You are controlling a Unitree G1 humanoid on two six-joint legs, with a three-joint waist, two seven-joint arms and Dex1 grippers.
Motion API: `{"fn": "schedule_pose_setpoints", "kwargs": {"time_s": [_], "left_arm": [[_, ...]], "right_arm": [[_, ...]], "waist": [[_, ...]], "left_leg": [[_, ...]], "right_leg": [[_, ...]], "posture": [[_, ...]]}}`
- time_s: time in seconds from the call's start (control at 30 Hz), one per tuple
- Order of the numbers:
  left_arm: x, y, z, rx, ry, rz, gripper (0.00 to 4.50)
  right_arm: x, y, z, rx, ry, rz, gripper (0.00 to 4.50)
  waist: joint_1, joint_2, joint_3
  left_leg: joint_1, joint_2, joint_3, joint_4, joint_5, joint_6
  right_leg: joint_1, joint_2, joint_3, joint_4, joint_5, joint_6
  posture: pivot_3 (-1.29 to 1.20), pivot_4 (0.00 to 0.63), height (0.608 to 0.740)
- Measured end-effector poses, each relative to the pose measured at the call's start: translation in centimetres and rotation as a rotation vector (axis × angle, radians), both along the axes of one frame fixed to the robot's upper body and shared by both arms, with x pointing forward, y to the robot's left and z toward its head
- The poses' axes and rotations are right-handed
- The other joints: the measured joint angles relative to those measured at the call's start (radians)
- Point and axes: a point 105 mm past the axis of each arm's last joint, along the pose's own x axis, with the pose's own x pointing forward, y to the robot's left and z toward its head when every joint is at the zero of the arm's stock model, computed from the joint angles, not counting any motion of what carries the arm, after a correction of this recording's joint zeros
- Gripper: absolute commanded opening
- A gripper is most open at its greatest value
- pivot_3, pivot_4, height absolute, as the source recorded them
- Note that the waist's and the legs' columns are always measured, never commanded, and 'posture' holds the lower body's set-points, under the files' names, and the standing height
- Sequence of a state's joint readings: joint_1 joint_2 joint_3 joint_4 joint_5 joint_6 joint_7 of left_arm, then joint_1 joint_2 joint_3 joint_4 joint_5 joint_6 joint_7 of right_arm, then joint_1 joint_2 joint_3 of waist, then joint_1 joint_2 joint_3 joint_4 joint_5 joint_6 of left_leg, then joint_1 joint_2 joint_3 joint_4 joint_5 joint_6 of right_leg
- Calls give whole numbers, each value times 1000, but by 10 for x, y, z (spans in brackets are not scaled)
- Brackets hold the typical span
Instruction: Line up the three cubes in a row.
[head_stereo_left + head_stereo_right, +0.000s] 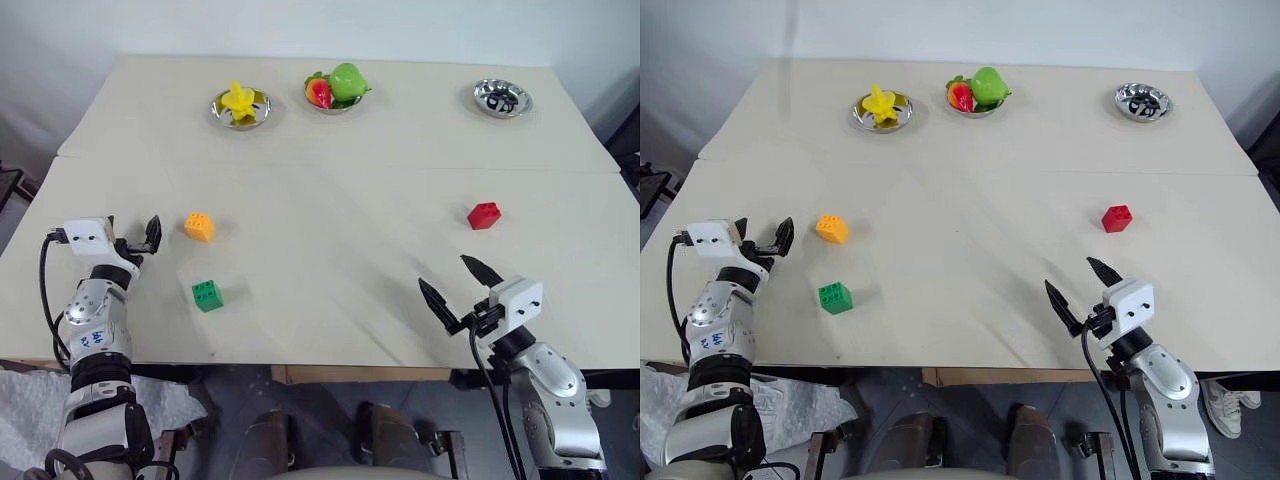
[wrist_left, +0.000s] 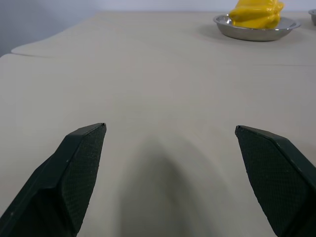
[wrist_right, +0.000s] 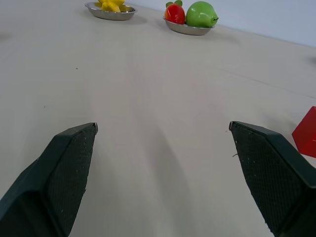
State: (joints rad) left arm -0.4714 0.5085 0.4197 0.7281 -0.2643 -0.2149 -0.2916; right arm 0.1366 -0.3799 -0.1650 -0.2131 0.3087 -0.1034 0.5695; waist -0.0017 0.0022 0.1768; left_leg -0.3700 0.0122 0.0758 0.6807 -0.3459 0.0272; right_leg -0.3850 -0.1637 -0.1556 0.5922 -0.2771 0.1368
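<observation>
Three studded cubes lie apart on the beige table (image 1: 330, 200). The orange-yellow cube (image 1: 199, 226) sits at the left, and the green cube (image 1: 207, 295) is just nearer than it. Far to the right rests the red cube (image 1: 484, 215), whose corner also shows in the right wrist view (image 3: 306, 133). My left gripper (image 1: 140, 240) stands open and empty at the table's left edge, just left of the orange-yellow cube. Over the near right part of the table my right gripper (image 1: 444, 272) is open too, holding nothing, with the red cube beyond it to the right.
Three metal bowls line the far side: one with a yellow fruit (image 1: 241, 108), one with a green apple and a red fruit (image 1: 335, 90), one with a dark item (image 1: 502, 97). A seam (image 1: 330, 165) crosses the table between bowls and cubes.
</observation>
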Motion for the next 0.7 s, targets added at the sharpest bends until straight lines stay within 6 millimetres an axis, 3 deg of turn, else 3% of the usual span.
{"fn": "schedule_pose_setpoints", "kwargs": {"time_s": [0.13,0.3,0.5,0.7], "left_arm": [[-1,4,2,8,4,18,4462],[-12,-10,21,-24,-101,-165,4462],[-48,-27,45,191,-17,-544,4462],[-71,-77,62,343,44,-906,4462]], "right_arm": [[0,0,-1,0,2,5,4500],[0,-7,3,23,-6,-15,4500],[-20,-62,20,100,8,-141,4500],[-34,-93,12,101,45,-247,4500]], "waist": [[0,0,0],[0,0,0],[1,0,0],[0,1,0]], "left_leg": [[0,0,0,0,0,0],[0,1,0,0,0,0],[0,1,0,0,0,0],[1,2,0,0,0,0]], "right_leg": [[0,0,0,0,0,0],[0,0,0,0,0,0],[0,0,0,0,0,0],[0,0,1,0,0,0]], "posture": [[0,150,740],[0,150,740],[0,150,740],[0,150,740]]}}
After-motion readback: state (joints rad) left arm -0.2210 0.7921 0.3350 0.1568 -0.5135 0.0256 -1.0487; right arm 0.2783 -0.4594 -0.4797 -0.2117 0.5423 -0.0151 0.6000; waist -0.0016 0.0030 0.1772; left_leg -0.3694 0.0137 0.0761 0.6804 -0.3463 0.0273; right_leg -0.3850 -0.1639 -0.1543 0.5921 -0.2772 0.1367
